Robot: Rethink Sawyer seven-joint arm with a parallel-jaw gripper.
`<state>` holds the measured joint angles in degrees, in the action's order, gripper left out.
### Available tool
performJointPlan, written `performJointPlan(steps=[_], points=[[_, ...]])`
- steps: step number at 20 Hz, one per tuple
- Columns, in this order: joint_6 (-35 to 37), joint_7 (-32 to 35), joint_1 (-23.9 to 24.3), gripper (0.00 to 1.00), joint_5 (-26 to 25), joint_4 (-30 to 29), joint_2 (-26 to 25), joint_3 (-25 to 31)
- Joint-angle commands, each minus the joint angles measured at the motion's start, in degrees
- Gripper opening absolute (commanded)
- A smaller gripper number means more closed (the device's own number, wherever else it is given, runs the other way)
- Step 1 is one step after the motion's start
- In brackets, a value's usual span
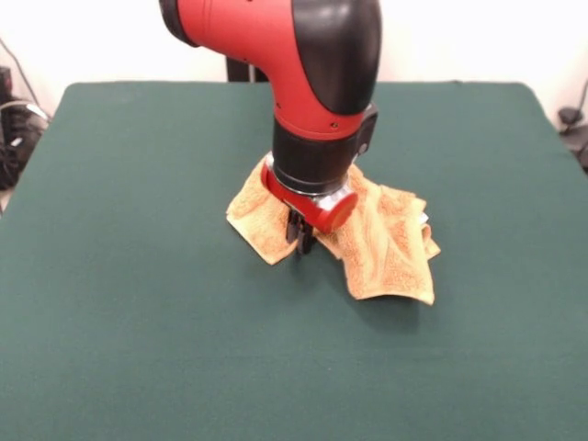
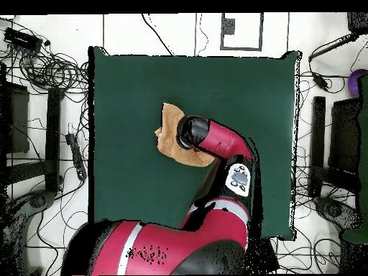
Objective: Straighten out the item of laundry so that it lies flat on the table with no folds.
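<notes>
Towel (image 1: 381, 248) rumpled on table (image 1: 138, 322); pincer (image 1: 301, 241) atop it, grip state unclear.

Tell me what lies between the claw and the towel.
Nothing. In the front view the claw reaches down right at the rumpled towel, with no gap visible. The overhead view hides this under the arm.

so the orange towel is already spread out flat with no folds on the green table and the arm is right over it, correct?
Not quite. The towel is not flat: the front view shows it bunched and folded over itself, with a corner flopped forward. The rest holds: it lies on the green table, and the arm's gripper is down right over it.
</notes>
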<state>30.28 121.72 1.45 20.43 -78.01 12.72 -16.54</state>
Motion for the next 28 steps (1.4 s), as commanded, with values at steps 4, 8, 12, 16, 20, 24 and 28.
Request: performJointPlan(steps=[4, 8, 12, 16, 20, 24, 28], points=[[-7.93, 9.25, -0.72, 0.0, 0.74, 1.37, -10.43, 7.43], [-5.16, 9.28, -1.85, 0.0, -0.07, 2.72, -9.78, 5.0], [-1.6, 7.8, -2.09, 0.0, -1.73, 4.3, -7.85, 1.74], [2.62, 5.46, -0.93, 0.0, -3.53, 9.56, -6.48, -2.06], [10.47, 2.1, 1.14, 0.0, -6.17, 18.94, -5.93, -4.29], [15.85, 0.34, 2.3, 0.0, -8.97, 23.27, -3.84, -4.45], [17.59, -2.5, 3.51, 0.0, -11.69, 24.97, -1.92, -2.91]])
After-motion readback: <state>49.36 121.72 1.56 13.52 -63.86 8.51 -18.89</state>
